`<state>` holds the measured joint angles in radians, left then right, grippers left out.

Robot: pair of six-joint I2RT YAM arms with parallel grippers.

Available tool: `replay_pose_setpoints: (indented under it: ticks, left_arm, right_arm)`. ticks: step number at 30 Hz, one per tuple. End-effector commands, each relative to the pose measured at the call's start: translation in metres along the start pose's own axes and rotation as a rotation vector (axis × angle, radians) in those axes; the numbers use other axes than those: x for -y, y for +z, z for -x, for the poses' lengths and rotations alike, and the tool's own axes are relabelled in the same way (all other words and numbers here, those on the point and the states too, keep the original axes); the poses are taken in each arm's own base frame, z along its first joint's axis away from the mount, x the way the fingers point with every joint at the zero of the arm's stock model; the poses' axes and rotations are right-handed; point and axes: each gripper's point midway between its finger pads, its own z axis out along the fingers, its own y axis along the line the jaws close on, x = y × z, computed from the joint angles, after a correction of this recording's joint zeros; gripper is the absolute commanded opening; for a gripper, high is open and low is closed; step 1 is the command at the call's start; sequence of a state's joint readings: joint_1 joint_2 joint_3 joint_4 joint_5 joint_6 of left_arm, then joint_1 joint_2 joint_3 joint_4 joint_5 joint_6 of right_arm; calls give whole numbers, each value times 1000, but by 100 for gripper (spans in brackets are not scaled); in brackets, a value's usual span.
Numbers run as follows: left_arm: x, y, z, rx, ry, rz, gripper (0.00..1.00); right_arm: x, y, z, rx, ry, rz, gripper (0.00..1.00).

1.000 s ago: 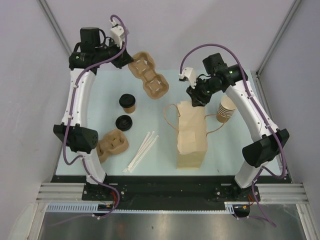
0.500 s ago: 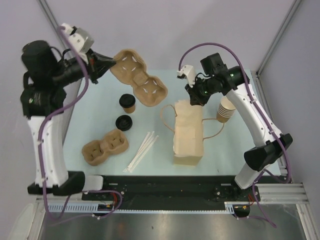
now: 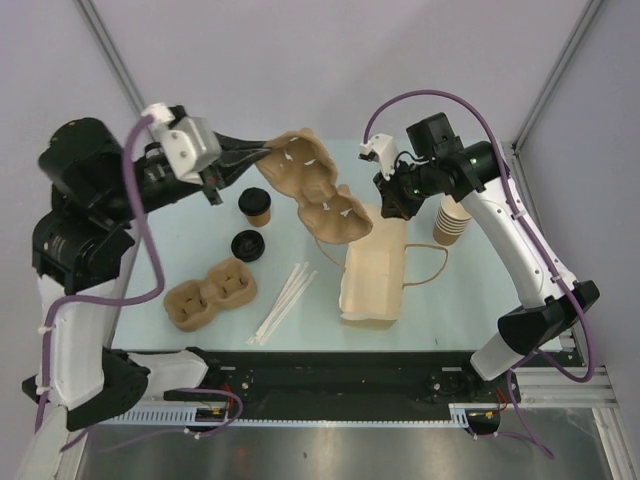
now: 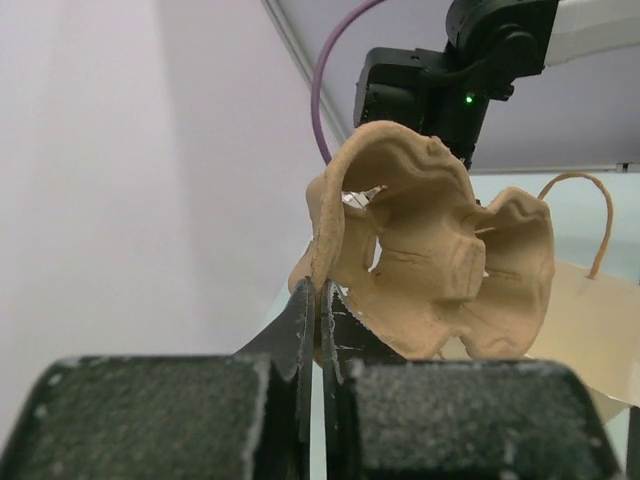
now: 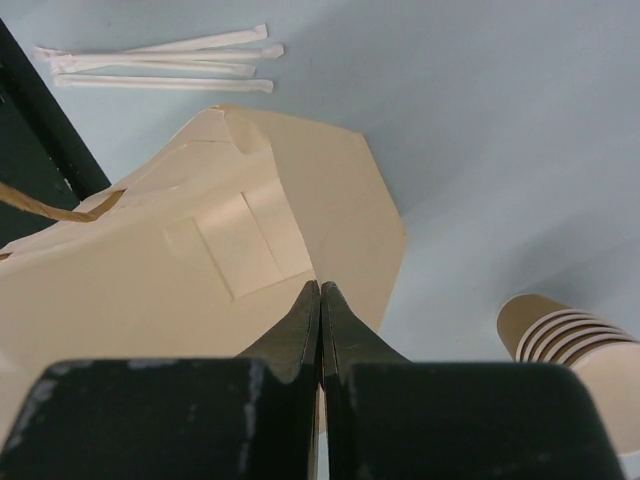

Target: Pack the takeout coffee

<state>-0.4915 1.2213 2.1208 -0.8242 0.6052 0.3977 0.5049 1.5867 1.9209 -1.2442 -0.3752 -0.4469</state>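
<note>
The takeout coffee (image 3: 256, 205), a brown paper cup with a black lid, stands on the mat left of centre; neither gripper touches it. My left gripper (image 3: 262, 152) (image 4: 320, 300) is shut on the rim of a tan pulp cup carrier (image 3: 318, 190) (image 4: 440, 265). The carrier hangs in the air, tilted, between the coffee and the bag. My right gripper (image 3: 388, 208) (image 5: 320, 290) is shut on the top edge of the brown paper bag (image 3: 375, 275) (image 5: 150, 270), which stands upright with its top open.
A loose black lid (image 3: 247, 244) lies just in front of the coffee. A second pulp carrier (image 3: 211, 293) sits at the front left, with wrapped straws (image 3: 285, 300) (image 5: 160, 60) beside it. A stack of lidless cups (image 3: 452, 218) (image 5: 570, 335) stands right of the bag.
The left arm rose and lifted the carrier higher. The right gripper closed on the bag's edge, and the bag shifted.
</note>
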Motion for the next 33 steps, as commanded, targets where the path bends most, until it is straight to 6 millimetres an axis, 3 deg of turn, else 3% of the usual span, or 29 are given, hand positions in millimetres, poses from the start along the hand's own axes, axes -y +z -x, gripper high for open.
replay_pose_setpoints:
  ticks: [1, 12, 18, 25, 33]
  left_arm:
    - [4, 22, -19, -85, 104, 22, 0]
    - [45, 65, -46, -188, 247, -62, 0]
    - [69, 81, -47, -187, 258, -108, 0]
    - [73, 92, -40, -178, 236, -125, 0]
    - [89, 104, -71, -238, 215, -156, 0]
  right_arm:
    - [-6, -14, 12, 70, 1, -3, 0]
    - [-8, -12, 16, 77, 0, 6, 0]
    - [-8, -11, 16, 77, -2, 9, 0]
    - [-8, -10, 16, 77, -2, 11, 0]
    - [-10, -11, 18, 85, -7, 16, 0]
